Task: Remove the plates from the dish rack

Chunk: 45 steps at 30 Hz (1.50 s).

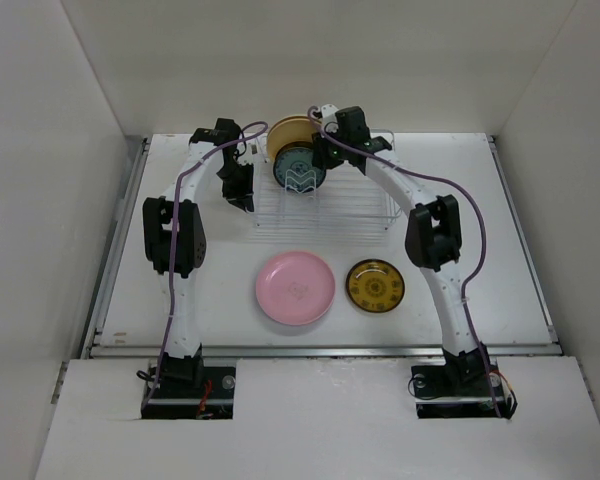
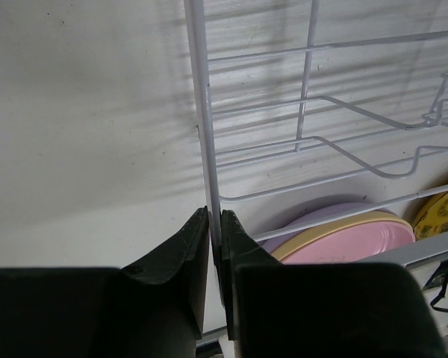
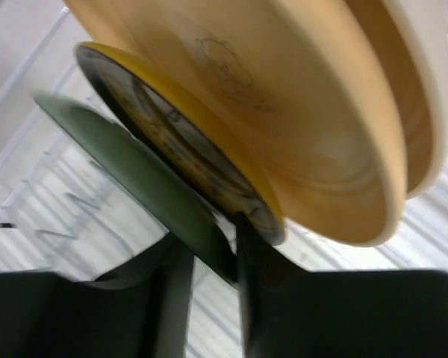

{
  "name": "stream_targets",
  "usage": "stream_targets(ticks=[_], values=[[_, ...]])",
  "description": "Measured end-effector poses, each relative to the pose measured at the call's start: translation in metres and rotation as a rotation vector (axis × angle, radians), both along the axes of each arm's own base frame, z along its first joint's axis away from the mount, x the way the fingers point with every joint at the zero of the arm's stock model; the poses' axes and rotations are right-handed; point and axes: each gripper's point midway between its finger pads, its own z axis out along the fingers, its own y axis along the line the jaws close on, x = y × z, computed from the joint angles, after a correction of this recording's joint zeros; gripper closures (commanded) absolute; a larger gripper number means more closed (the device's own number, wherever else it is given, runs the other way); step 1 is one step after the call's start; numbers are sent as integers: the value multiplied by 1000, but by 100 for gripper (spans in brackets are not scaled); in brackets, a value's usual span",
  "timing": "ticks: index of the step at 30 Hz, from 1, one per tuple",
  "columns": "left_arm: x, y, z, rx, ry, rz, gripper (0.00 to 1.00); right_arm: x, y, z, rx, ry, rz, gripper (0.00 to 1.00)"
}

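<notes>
Rack: the rectangular white thin-wire dish rack (image 1: pixel 330 205) sits at the middle of the white worktop's (image 1: pixel 480 200) far edge. Its near rows of prongs stand bare. The plates left in it stand on edge at its far left end.

My left gripper (image 2: pixel 214 224): clamped on the rack's left rim wire, with the wire pinched between both black fingertips. Bare worktop lies to one side of the wire and the rack floor to the other.

My right gripper (image 3: pixel 207 233): down over the standing plates, fingers only narrowly apart and closed on the rim of the small round teal-green patterned plate (image 1: pixel 300 172). One finger lies against each face (the view is blurred, but the rim fills the gap). That plate is the nearest of the standing ones and stands within the rack. Right behind it is a small dark patterned plate with a yellow rim (image 3: pixel 164 138), then two large round tan plates, one behind the other (image 1: pixel 283 133), farthest back. The four lean close together.

Out of the rack: a large round pink plate (image 1: pixel 295 288) lies flat near the middle of the worktop's near edge. Through the rack wires my left wrist camera shows a pale yellow rim (image 2: pixel 321 237) and a lavender rim (image 2: pixel 284 240) under it, so it tops a stack. Just right of it, not touching, a small round brown-gold patterned plate (image 1: pixel 375 285) lies flat.
</notes>
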Motion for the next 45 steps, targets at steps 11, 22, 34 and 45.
stream_targets(ticks=[11,22,34,45], values=[[0,-3,-3,-6,-4,-5,100,4,9,17,-44,-103,22,100],[2,-3,-3,-2,-18,3,100,-25,-24,110,-48,-202,-111,100],[3,-1,-1,-19,7,92,100,-113,-58,191,109,-152,-185,100],[4,-4,1,-104,59,156,100,-328,-129,28,134,576,-279,100]])
